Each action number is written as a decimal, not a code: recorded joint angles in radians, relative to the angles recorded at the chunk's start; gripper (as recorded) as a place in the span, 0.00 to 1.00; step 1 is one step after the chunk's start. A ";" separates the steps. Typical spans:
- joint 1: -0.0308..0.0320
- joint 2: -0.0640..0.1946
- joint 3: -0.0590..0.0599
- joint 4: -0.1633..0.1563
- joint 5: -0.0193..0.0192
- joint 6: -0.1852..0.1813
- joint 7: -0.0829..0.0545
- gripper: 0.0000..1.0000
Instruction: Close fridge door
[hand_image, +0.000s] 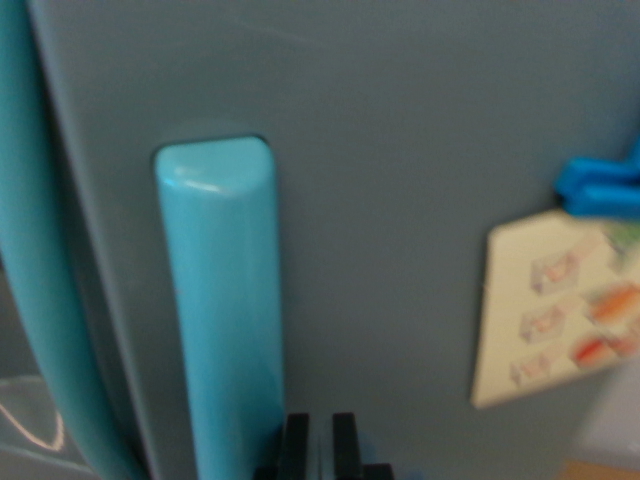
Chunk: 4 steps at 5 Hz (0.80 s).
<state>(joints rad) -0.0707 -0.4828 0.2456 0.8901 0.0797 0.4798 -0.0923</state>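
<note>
You have the grey fridge door (400, 200) filling your wrist view, its turquoise handle (225, 310) upright left of centre, the gripper (320, 445) narrowed just beside that handle's base holding nothing, a clipped card (555, 305) at right

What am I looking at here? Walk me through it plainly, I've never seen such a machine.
This is one picture, taken by a camera on a robot arm's wrist, very close up. The grey panel filling the frame is the fridge door. The tall turquoise bar is its handle. At the bottom edge, two black fingers are the arm's tool, close together and holding nothing. On the wrist view's right, a blue clip pins a card with small pictures to the door. The turquoise strip on the left is a separate curved bar beyond the door's edge.
</note>
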 joint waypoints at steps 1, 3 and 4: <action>0.0000 0.000 0.000 0.000 0.0000 0.000 0.000 1.00; 0.0000 0.052 0.017 0.046 0.0000 0.000 0.000 1.00; 0.0000 0.096 0.022 0.078 0.0000 0.000 0.000 1.00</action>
<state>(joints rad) -0.0707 -0.3870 0.2675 0.9678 0.0797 0.4798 -0.0923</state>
